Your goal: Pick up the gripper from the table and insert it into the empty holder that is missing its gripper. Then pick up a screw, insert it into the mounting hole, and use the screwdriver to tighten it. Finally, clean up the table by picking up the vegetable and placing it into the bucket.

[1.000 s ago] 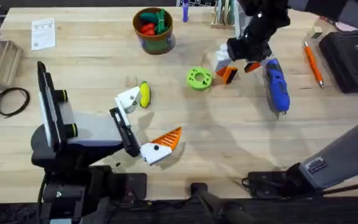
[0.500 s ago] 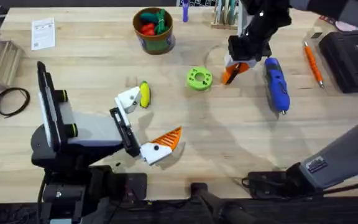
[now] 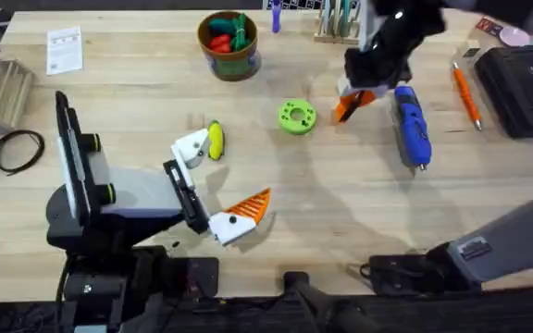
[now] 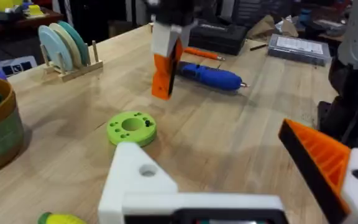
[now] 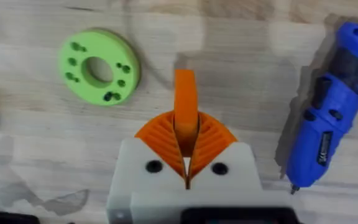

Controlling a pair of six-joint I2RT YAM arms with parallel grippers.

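My right gripper (image 3: 352,98) is shut on the gripper (image 3: 343,109), a small orange wedge with a black side, and holds it just above the table beside the green disc. In the right wrist view its orange pads (image 5: 158,134) pinch the wedge (image 5: 186,102). My left gripper (image 3: 222,178) stands open; its white holder (image 3: 191,148) is bare and lies next to the yellow vegetable (image 3: 215,141). The blue screwdriver (image 3: 412,125) lies right of the wedge. The bucket (image 3: 229,57) stands at the back. The screw is in a hole of the green disc.
A green round disc (image 3: 295,117) lies left of the wedge. A thin orange stick (image 3: 465,92) and a black case (image 3: 526,79) sit at the right. A coiled cable (image 3: 17,150) and a paper card (image 3: 64,48) are at the left.
My right gripper has shut on the orange wedge and carried it slightly up and toward the back right. The left arm has not moved.
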